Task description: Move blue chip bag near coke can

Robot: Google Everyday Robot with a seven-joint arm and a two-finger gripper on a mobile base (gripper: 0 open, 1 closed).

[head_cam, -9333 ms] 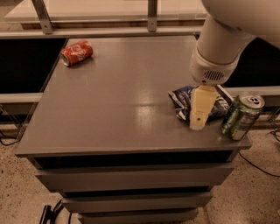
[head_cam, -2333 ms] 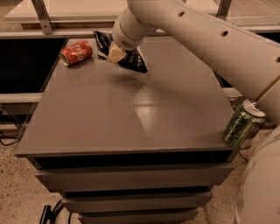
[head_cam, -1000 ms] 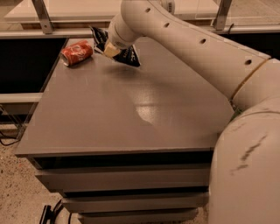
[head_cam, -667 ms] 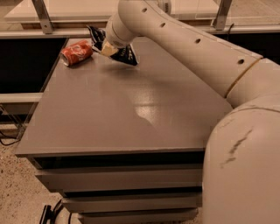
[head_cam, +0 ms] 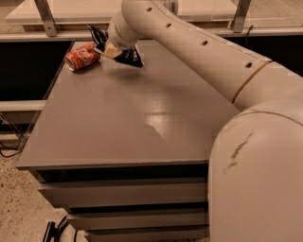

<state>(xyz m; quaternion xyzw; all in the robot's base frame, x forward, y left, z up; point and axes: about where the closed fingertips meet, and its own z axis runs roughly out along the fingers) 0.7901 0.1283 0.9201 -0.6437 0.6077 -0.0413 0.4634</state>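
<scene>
The coke can [head_cam: 82,56], red with white lettering, lies on its side at the far left corner of the grey table [head_cam: 137,118]. The blue chip bag [head_cam: 129,56] is dark navy and crinkled; it hangs from my gripper [head_cam: 110,49] just right of the can, slightly above the tabletop. My gripper is shut on the bag's middle, with a cream fingertip showing against the foil. My white arm [head_cam: 203,52] reaches in from the right foreground across the table and hides the right side of the tabletop.
A low rail with metal posts [head_cam: 43,14] runs behind the table's far edge. Drawer fronts [head_cam: 123,194] stack below the tabletop. Speckled floor [head_cam: 19,208] and black cables lie at the lower left.
My gripper has carried the blue chip bag from the right front of the table to the far left, beside the coke can. The green can at the right edge is now out of view.
</scene>
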